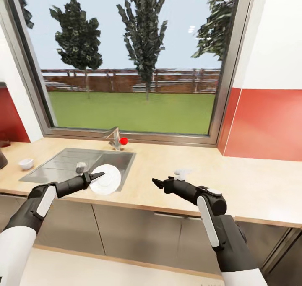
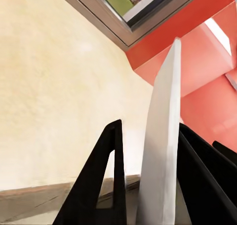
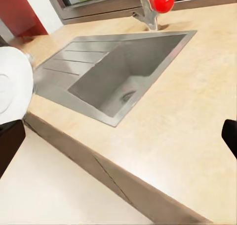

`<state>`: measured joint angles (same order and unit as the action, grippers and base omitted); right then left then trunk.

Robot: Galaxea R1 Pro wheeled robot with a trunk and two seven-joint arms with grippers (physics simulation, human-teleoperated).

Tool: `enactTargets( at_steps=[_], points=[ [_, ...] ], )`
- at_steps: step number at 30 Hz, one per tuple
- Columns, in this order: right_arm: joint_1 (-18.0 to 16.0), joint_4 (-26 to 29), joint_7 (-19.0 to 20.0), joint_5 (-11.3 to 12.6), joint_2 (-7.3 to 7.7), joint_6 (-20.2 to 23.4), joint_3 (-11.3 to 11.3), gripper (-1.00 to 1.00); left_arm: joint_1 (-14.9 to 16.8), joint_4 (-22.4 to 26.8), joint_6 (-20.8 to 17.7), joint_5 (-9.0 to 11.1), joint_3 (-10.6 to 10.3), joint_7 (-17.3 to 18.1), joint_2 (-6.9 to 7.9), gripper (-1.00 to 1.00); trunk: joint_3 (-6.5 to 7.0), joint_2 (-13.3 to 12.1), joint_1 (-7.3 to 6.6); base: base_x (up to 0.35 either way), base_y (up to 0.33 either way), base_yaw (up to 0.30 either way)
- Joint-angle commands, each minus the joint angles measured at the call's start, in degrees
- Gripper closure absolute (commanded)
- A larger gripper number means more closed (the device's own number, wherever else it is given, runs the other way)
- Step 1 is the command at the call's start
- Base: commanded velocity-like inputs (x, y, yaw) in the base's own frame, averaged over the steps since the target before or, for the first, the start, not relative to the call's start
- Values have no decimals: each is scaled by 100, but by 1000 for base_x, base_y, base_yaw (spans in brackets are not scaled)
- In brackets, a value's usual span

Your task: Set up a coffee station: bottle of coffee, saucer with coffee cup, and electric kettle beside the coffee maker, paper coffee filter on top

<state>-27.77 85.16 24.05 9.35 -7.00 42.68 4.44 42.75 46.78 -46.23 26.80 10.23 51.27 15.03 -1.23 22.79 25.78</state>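
— What has the left gripper [image 1: 100, 176] got?
— The saucer [image 1: 105, 179], clamped edge-on over the sink's [image 1: 58, 164] front rim, at seven o'clock from the tap [image 1: 115, 138].
— And the right gripper [image 1: 156, 182]?
— Nothing; its fingers are open. The coffee cup [image 1: 26, 164] sits at nine o'clock; beside it something dark is cut off.

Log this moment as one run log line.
left gripper: shut on saucer, held on edge over sink | right gripper: open and empty, above countertop | coffee cup: on countertop
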Motion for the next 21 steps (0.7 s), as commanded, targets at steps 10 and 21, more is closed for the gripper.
enactTargets(
  at_steps=[10,21],
  points=[
    [-3,8,-6,32,-3,39,-5,-100,5,-2,-26,15,5,16,0,100,46,13,1,-318,192,222],
    [-2,5,-11,32,-3,39,-5,-100,5,-2,-27,14,5,22,4,100,76,13,1,-301,219,98]
  ],
)
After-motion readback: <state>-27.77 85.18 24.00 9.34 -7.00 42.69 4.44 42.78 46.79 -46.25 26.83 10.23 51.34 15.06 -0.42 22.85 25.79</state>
